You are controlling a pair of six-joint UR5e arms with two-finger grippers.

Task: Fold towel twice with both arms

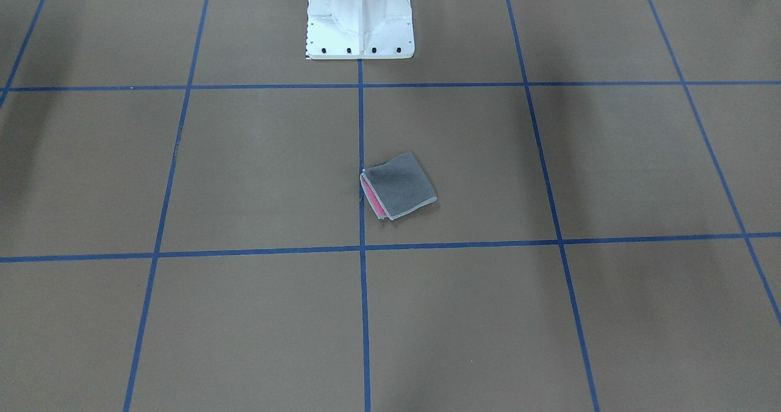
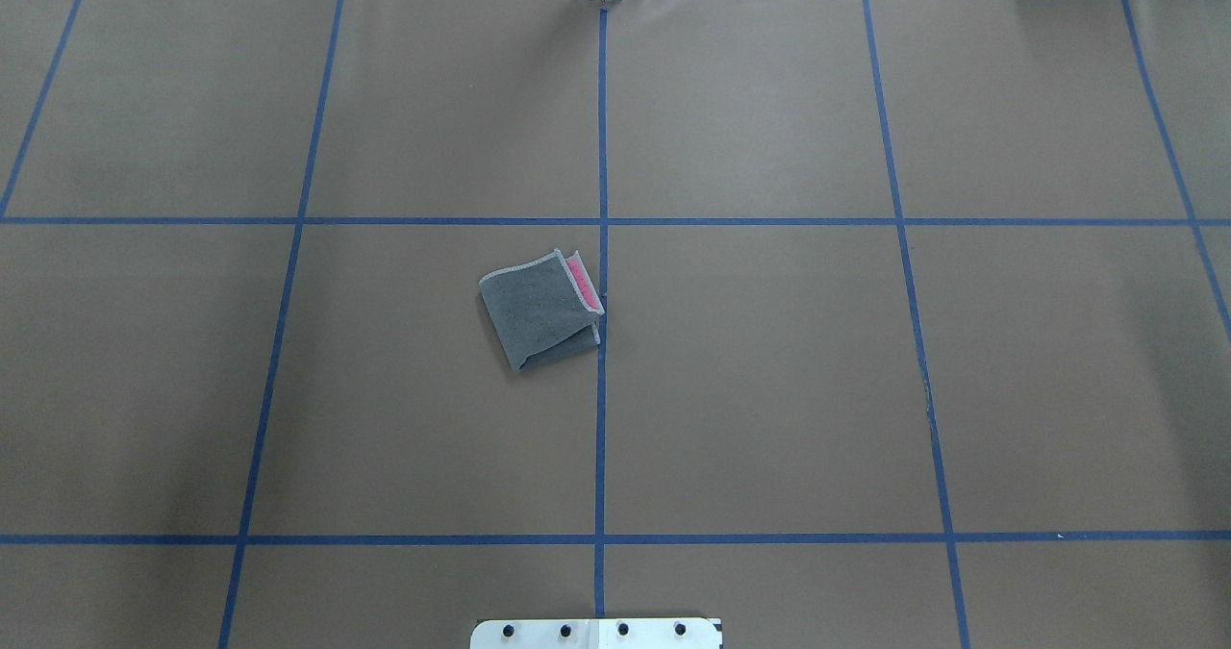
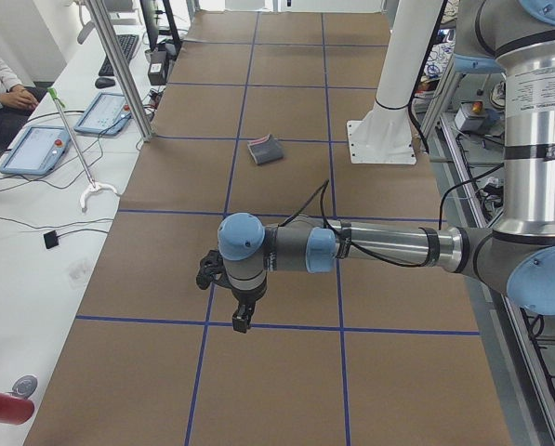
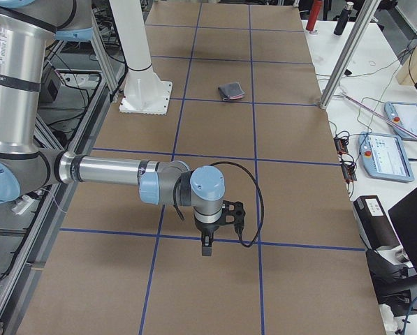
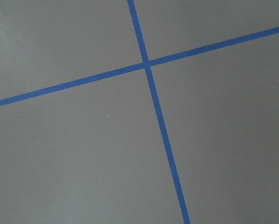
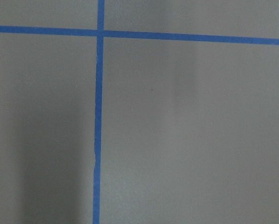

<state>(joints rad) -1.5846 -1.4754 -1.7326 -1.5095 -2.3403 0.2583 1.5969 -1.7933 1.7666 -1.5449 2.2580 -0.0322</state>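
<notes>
Towel: the towel (image 2: 539, 308) lies flat near the middle of the desk (image 2: 769, 389), grey face up, a small folded square askew to the blue tape (image 2: 602, 149), touching the centre line from the robot's left
Open edge: pink layers show on the side facing the robot's right
Left gripper: the left gripper (image 3: 243, 316) points straight down over the desk's left end, well apart from the towel; open or closed, cannot tell
Right gripper: the right gripper (image 4: 207, 246) hangs likewise over the right end; grip also unreadable
Nearer arm: probably the left, slightly
Stage: folding looks done
</notes>
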